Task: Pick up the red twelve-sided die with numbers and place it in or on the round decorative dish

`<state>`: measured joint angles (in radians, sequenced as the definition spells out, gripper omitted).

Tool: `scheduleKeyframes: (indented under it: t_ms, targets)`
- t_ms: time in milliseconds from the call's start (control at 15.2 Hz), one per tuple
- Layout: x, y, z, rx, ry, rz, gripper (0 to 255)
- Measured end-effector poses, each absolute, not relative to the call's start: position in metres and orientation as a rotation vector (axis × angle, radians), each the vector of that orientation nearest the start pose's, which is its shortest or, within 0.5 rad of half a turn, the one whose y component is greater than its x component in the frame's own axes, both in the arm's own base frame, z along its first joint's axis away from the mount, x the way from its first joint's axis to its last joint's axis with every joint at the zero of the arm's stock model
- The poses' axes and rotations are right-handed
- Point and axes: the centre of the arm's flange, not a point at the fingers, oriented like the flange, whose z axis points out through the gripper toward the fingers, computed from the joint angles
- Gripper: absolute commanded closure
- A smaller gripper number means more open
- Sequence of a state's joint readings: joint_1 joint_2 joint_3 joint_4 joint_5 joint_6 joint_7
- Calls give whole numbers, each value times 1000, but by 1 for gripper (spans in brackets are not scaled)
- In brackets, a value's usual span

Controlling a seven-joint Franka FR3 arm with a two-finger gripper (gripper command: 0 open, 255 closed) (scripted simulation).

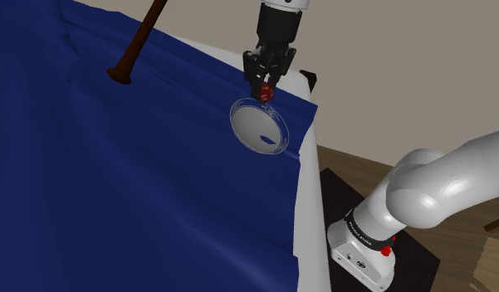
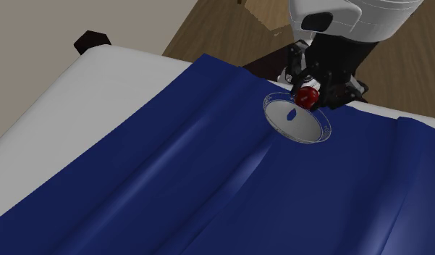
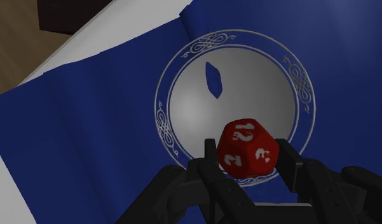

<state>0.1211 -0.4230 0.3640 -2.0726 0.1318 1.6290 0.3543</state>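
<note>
Shoulder view: at upper centre, the black pincer [image 1: 266, 90] on the white arm [image 1: 438, 187] points down and pinches the red die [image 1: 265, 90] between its fingers. The die sits over the upper rim of the round grey dish [image 1: 257, 126], which lies on the blue cloth [image 1: 156, 182] near the cloth's right edge. Whether die and dish touch cannot be told. A brown wooden rod [image 1: 139, 46] stands at upper left.

Second exterior view: at upper right, the pincer [image 2: 307, 96] holds the die [image 2: 306, 97] at the dish's [image 2: 299, 124] upper-right rim. The cloth [image 2: 245, 195] fills the lower frame, and a white surface [image 2: 78, 101] shows to its left.

Wrist view: the two fingers [image 3: 208, 167] clasp the die [image 3: 245, 147], whose white numerals include a legible "12". Beyond it lies the dish [image 3: 196, 108] with a scroll-patterned border and a small blue mark [image 3: 213, 79] at its centre.
</note>
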Motion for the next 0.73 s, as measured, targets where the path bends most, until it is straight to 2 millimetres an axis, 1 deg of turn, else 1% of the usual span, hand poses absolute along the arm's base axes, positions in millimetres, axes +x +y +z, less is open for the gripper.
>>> scheduleKeyframes:
  t_ms: [726]
  targets:
    - [361, 234, 529, -3170, -138, 56, 255]
